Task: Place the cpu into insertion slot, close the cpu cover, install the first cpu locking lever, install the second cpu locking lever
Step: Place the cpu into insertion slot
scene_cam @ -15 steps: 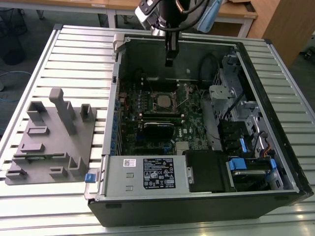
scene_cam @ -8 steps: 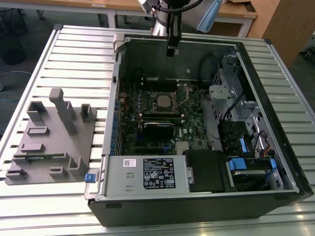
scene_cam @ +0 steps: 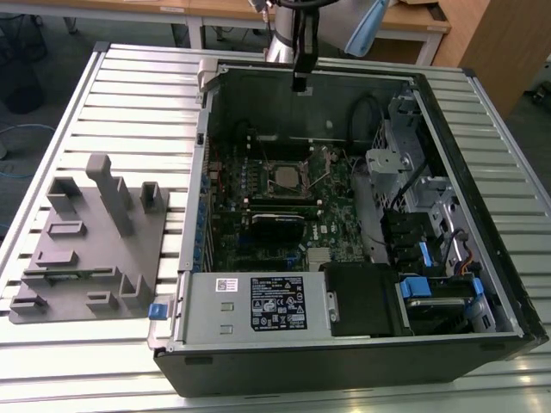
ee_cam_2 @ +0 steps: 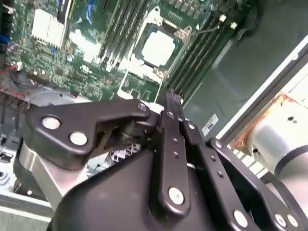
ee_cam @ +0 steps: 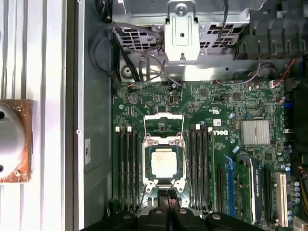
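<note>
The gripper (ee_cam_2: 172, 100), seemingly clenched on nothing, hovers clear above the cpu (ee_cam: 163, 162) on the green circuit board (ee_cam: 216, 98).

A robotics lab or test workshop: the counter (scene_cam: 129, 77) is a slatted aluminium bench with a robot arm (scene_cam: 297, 34) mounted at its far edge. In the first wrist view the arm's base (ee_cam: 12, 142) sits on a coppery plate. An open PC case (scene_cam: 258, 344) lies on its side, its green board (scene_cam: 284, 198) exposed. Beside it sits a grey fixture (scene_cam: 86, 249) of moulded holders. Behind stand wooden desks (scene_cam: 232, 13) and a wooden cabinet (scene_cam: 491, 43)
</note>
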`<state>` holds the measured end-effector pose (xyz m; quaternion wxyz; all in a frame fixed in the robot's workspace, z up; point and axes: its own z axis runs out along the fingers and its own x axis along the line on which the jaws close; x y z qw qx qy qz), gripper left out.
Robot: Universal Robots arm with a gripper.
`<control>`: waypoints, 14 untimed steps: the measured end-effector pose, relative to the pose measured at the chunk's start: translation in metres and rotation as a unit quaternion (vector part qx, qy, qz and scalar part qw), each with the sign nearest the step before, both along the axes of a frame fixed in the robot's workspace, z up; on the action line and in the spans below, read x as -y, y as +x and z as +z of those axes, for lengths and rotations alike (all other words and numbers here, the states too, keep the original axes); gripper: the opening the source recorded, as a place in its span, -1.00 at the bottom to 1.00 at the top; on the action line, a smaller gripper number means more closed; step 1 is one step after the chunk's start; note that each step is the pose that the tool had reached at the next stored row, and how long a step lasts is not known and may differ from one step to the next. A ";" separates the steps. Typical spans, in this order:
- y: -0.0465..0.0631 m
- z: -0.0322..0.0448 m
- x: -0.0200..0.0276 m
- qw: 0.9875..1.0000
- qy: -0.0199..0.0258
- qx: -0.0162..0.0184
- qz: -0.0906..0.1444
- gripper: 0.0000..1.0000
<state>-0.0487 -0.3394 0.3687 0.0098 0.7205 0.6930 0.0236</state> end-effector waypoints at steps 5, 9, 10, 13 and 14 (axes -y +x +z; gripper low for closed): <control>0.000 -0.0057 0.0001 1.000 0.000 0.000 0.000 -0.80; 0.000 -0.0129 0.0005 1.000 0.000 0.000 0.000 -0.80; -0.001 -0.0147 0.0007 1.000 0.000 0.000 0.000 -0.80; -0.001 -0.0203 0.0010 1.000 0.000 0.000 0.000 -0.80; -0.001 -0.0221 0.0011 1.000 0.000 0.000 0.000 -0.80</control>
